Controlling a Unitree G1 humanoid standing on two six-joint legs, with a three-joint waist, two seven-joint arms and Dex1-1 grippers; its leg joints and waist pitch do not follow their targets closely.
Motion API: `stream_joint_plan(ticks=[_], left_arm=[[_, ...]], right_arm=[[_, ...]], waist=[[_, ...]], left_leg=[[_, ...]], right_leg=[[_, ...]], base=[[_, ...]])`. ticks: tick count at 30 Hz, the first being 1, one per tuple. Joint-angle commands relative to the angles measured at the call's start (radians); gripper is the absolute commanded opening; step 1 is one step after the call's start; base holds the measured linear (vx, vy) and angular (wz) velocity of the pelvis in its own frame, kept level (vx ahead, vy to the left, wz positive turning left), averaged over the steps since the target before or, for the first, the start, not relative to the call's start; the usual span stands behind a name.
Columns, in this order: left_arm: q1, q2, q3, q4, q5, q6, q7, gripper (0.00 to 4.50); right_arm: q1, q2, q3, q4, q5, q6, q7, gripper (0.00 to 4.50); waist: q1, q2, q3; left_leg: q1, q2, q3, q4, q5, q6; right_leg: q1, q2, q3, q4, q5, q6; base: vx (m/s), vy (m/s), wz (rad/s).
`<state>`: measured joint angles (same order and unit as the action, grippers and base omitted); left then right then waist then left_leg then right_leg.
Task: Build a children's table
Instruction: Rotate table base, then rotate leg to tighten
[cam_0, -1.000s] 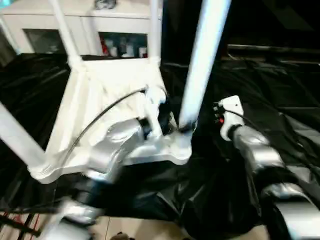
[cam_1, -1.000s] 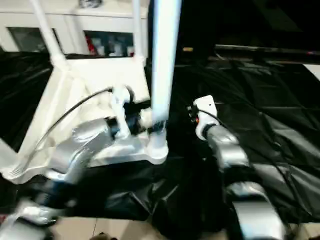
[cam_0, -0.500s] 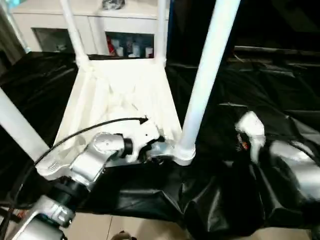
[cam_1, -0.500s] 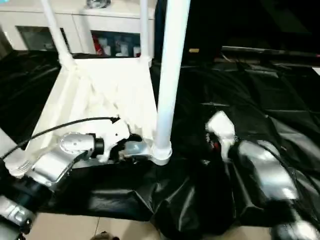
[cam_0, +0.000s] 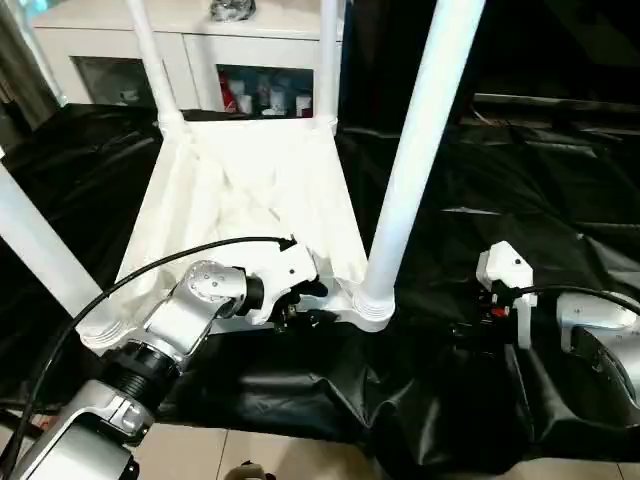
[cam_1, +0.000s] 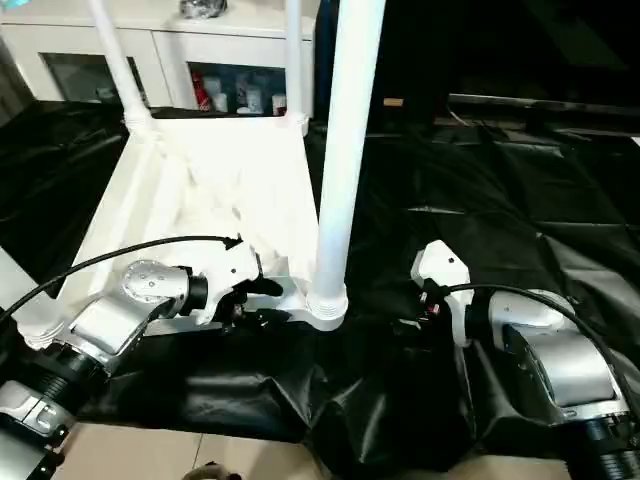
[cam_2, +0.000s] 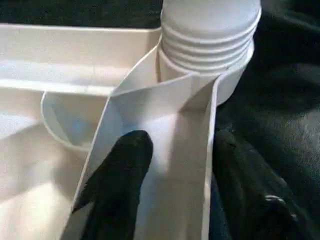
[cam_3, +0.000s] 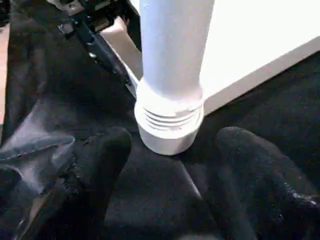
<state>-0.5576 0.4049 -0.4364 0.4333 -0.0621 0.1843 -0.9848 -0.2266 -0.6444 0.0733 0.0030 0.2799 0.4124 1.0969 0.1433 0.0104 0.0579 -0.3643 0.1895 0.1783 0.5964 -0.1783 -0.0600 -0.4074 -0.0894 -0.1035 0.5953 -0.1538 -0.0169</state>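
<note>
On the black-draped work table (cam_0: 560, 180) your children's table (cam_0: 250, 190) lies upside down, four legs standing up from its corner sockets. Your left gripper (cam_2: 170, 195) pinches the thin tabletop rim beside the near right leg (cam_0: 420, 150); your right gripper (cam_3: 170, 175) waits spread apart, just short of that leg's socket. Expect light, stiff, slick plastic: grasp a leg low, near the socket.

A big desk (cam_0: 560, 190) is sitting under a crinkly black cover. The white table top (cam_0: 250, 190) is lying on it upside down, with its white legs (cam_0: 420, 150) sticking up. Its near edge is lying close to the desk's front edge.
</note>
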Motion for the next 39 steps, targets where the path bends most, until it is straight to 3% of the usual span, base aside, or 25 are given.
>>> stream_joint_plan(ticks=[1, 7, 8, 15, 19, 23, 27, 30, 36, 39], left_arm=[[-0.014, 0.001, 0.003, 0.009, 0.013, -0.004, -0.008, 1.91], [-0.014, 0.006, 0.005, 0.018, 0.023, -0.004, -0.028, 1.59], [-0.015, 0.005, 0.007, 0.021, 0.022, -0.001, -0.033, 1.3], [-0.013, 0.011, 0.004, 0.026, 0.025, 0.002, -0.056, 0.75], [-0.002, 0.016, 0.0, -0.016, -0.003, 0.053, -0.117, 0.41], [0.012, -0.005, 0.011, -0.062, -0.042, 0.128, -0.124, 0.2], [0.019, -0.062, 0.018, -0.083, -0.04, 0.215, -0.046, 0.09], [0.011, -0.1, 0.019, -0.072, -0.012, 0.252, 0.017, 0.09], [0.003, -0.133, 0.022, -0.063, 0.03, 0.284, 0.101, 0.09], [0.01, -0.129, 0.012, -0.083, 0.042, 0.183, 0.093, 0.09]], right_arm=[[0.007, -0.02, 0.005, -0.027, 0.018, 0.018, 0.002, 3.54], [0.012, -0.022, 0.005, -0.035, 0.016, 0.029, 0.007, 3.54], [0.012, -0.022, 0.005, -0.036, 0.015, 0.03, 0.006, 3.54], [0.015, -0.025, 0.006, -0.036, 0.016, 0.031, 0.006, 3.54], [0.009, -0.021, 0.008, -0.028, 0.014, 0.032, 0.003, 3.54], [0.01, -0.019, 0.01, -0.022, 0.004, 0.031, -0.009, 3.54], [0.022, 0.009, 0.008, -0.022, -0.022, 0.001, -0.065, 3.54], [0.021, 0.042, 0.012, -0.001, -0.046, -0.045, -0.107, 3.54], [0.009, 0.081, 0.021, 0.025, -0.072, -0.097, -0.159, 3.54], [-0.047, 0.127, 0.011, 0.123, -0.105, -0.121, -0.244, 3.54]], waist=[[0.004, -0.006, -0.072], [0.005, -0.006, -0.069], [0.004, -0.006, -0.069], [0.004, -0.005, -0.069], [0.004, -0.005, -0.069], [0.004, -0.004, -0.071], [0.002, -0.005, -0.071], [0.001, -0.011, -0.069], [-0.004, -0.009, -0.068], [-0.012, -0.008, -0.07]], left_leg=[[0.009, 0.04, -0.018, -0.071, -0.252, 0.035], [0.008, 0.039, -0.019, -0.073, -0.268, 0.029], [0.009, 0.039, -0.019, -0.073, -0.272, 0.029], [0.01, 0.04, -0.02, -0.073, -0.273, 0.029], [0.009, 0.04, -0.02, -0.073, -0.271, 0.028], [0.008, 0.042, -0.019, -0.073, -0.253, 0.03], [0.007, 0.042, -0.018, -0.071, -0.244, 0.031], [0.005, 0.036, -0.016, -0.068, -0.241, 0.036], [0.006, 0.033, -0.017, -0.069, -0.26, 0.037], [0.008, 0.031, -0.019, -0.07, -0.265, 0.032]], right_leg=[[0.053, -0.068, 0.05, -0.084, -0.385, -0.128], [0.054, -0.07, 0.048, -0.089, -0.42, -0.117], [0.053, -0.07, 0.048, -0.09, -0.429, -0.113], [0.052, -0.07, 0.047, -0.091, -0.434, -0.11], [0.053, -0.071, 0.048, -0.09, -0.437, -0.112], [0.054, -0.071, 0.05, -0.084, -0.388, -0.136], [0.055, -0.07, 0.05, -0.079, -0.344, -0.163], [0.056, -0.071, 0.048, -0.087, -0.398, -0.137], [0.051, -0.069, 0.042, -0.102, -0.495, -0.08], [0.049, -0.067, 0.039, -0.106, -0.499, -0.075]], base=[[0.0, 0.0, 0.0], [0.0, 0.0, 0.0], [0.0, 0.0, 0.0], [0.0, 0.0, 0.0], [0.0, 0.0, 0.0], [0.0, 0.0, 0.0], [0.0, 0.0, 0.0], [0.0, 0.0, 0.0], [0.0, 0.0, 0.0], [0.0, 0.0, 0.0]])
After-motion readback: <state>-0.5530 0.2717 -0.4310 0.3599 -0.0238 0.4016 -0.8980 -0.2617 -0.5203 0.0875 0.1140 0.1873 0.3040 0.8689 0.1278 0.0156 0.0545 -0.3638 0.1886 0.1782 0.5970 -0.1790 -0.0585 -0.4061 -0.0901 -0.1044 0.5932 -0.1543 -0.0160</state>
